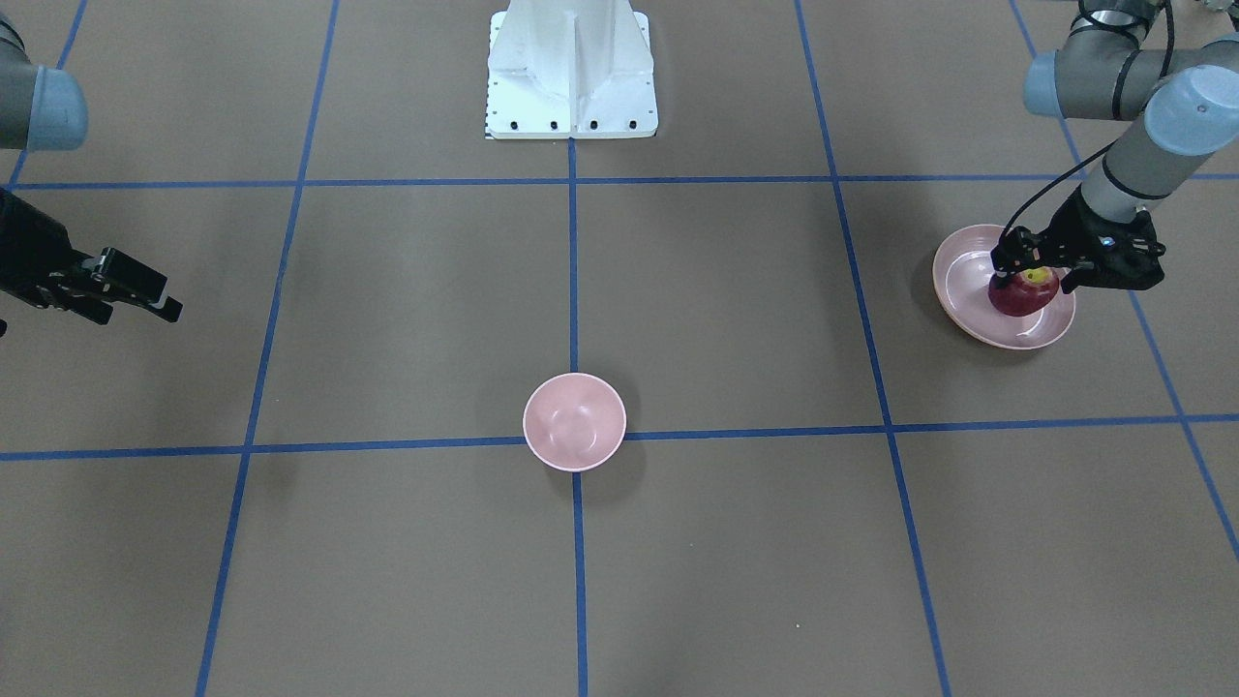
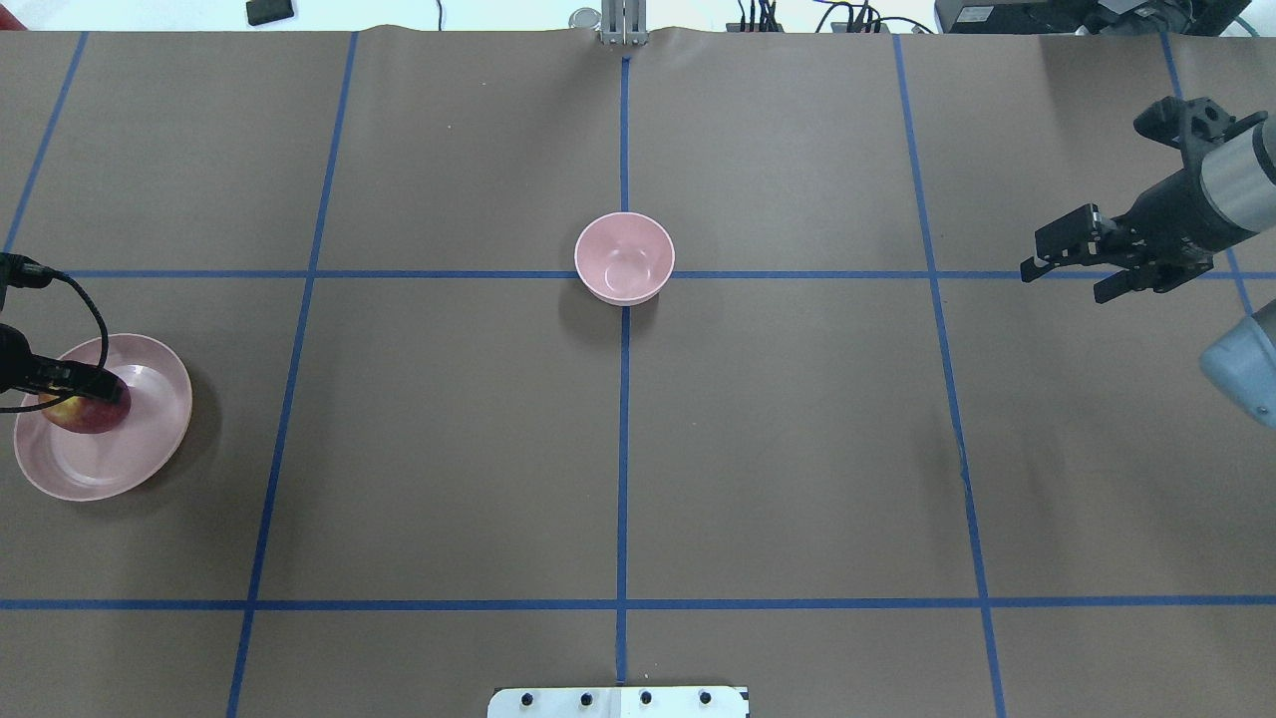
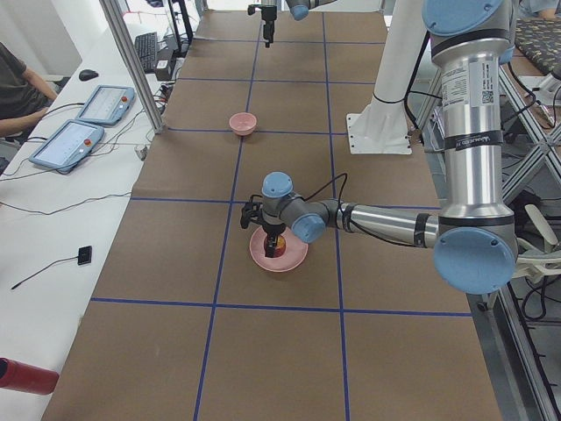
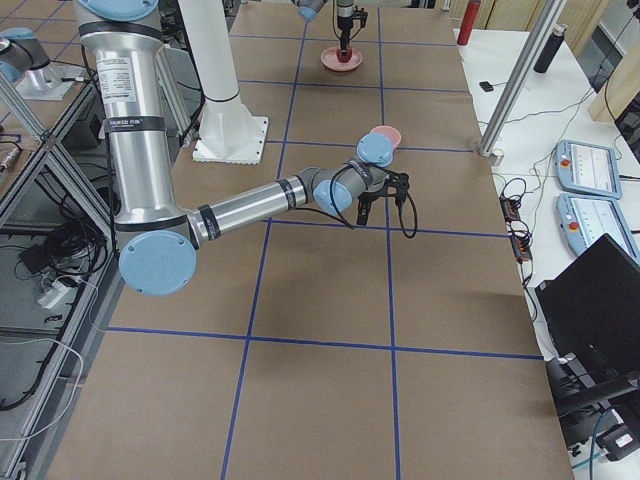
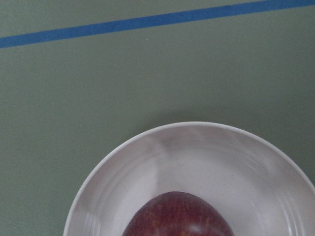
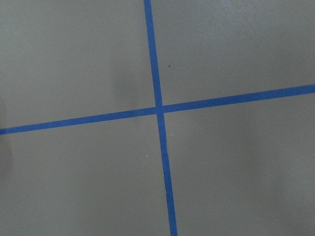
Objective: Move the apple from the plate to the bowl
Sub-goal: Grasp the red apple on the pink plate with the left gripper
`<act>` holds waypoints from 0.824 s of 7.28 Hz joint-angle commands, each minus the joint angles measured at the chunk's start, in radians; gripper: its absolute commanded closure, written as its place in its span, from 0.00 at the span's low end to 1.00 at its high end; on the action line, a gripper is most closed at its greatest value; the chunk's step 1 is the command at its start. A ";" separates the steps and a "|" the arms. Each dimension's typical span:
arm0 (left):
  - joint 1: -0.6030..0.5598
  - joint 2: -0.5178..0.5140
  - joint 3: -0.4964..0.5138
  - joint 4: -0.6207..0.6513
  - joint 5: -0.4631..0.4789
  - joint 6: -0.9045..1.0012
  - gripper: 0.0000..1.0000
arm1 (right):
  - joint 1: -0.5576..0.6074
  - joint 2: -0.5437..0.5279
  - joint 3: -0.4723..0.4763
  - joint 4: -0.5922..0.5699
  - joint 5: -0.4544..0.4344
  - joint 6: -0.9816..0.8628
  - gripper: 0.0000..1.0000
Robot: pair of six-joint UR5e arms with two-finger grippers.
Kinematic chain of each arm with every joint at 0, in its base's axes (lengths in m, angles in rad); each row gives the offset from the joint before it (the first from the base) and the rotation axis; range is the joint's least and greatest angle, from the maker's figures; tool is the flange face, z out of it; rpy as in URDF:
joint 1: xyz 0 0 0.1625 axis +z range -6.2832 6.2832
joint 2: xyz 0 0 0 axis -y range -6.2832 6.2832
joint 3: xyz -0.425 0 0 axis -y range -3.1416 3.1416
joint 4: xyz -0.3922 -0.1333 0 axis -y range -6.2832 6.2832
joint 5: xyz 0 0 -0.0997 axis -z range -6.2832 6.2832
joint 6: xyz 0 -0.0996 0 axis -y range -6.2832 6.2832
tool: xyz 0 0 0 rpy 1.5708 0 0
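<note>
Overhead exterior view: the dark red round apple (image 2: 88,413) with a yellow patch lies on the wide, shallow pale pink plate (image 2: 150,439), off the plate's middle, toward its rim on the left arm's side. The left hand (image 2: 92,387) is down over the plate, directly above the apple. In the front-facing view its black fingers (image 1: 1001,267) stand one on either side of the apple's (image 1: 1018,300) upper half, spread to about the apple's width. Whether they press on the fruit cannot be told. The apple's underside appears to rest on the plate (image 1: 958,286).

The small, deep pale pink bowl (image 2: 625,257) stands well apart from the plate on the brown tabletop (image 2: 449,449) with blue tape lines. The right hand (image 2: 1063,280) is farther from the plate than the bowl is, its fingers parted wide and holding nothing.

Limits of view: the overhead frame cuts off most of the left hand, and one finger covers part of the apple. The left wrist camera shows only the apple's (image 5: 177,216) crown at its bottom edge and no fingers.
</note>
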 commanded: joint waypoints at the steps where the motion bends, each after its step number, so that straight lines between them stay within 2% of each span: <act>1: 0.009 -0.002 0.006 0.000 -0.007 -0.006 0.08 | -0.004 0.001 -0.002 -0.020 -0.002 0.000 0.00; 2: 0.009 -0.002 0.006 -0.001 -0.007 -0.006 0.26 | -0.004 0.001 -0.002 -0.021 -0.002 0.000 0.00; 3: 0.009 0.000 0.004 -0.001 -0.008 -0.006 0.60 | -0.005 0.001 -0.002 -0.021 -0.002 0.000 0.00; 4: 0.007 -0.009 -0.006 0.006 -0.045 -0.011 1.00 | -0.012 0.003 -0.005 -0.023 -0.005 0.000 0.00; 6: -0.002 -0.032 -0.077 0.040 -0.186 -0.049 1.00 | 0.016 0.003 0.000 -0.021 -0.008 -0.003 0.00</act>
